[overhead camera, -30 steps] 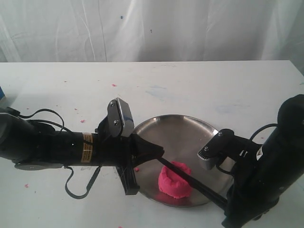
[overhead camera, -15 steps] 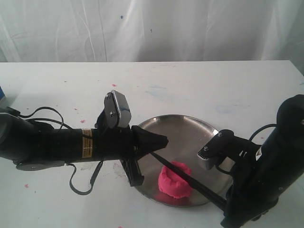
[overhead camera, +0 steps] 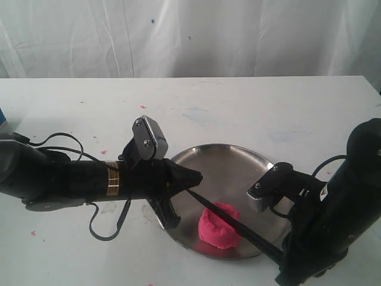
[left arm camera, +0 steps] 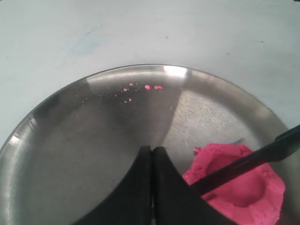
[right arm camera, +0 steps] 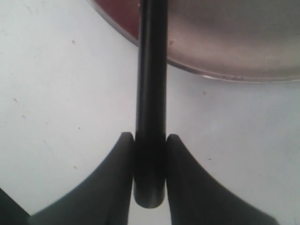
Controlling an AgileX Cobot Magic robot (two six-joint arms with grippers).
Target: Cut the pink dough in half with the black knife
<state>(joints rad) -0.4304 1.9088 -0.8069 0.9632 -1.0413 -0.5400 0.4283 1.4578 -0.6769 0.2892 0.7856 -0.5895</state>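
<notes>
The pink dough (overhead camera: 219, 226) is one round lump with a dented top, lying on the near part of the steel plate (overhead camera: 229, 162). Across its top lies the black knife (overhead camera: 238, 227), blade pointing toward the left arm. My right gripper (right arm camera: 150, 137) is shut on the knife's handle (right arm camera: 151, 93) just off the plate's near right rim. My left gripper (overhead camera: 199, 177) is shut with nothing in it, hovering over the plate beside the dough (left arm camera: 239, 183); the knife blade (left arm camera: 248, 160) passes close by its fingers (left arm camera: 165, 183).
Tiny pink crumbs (left arm camera: 151, 87) lie on the plate's right side, and more (overhead camera: 143, 107) dot the white table (overhead camera: 250, 101). A loose black cable (overhead camera: 104, 229) hangs under the left arm. A white curtain backs the table.
The left arm has shifted slightly over the plate's left rim and its wrist has turned a little. The right arm, knife and dough stay where they were.
</notes>
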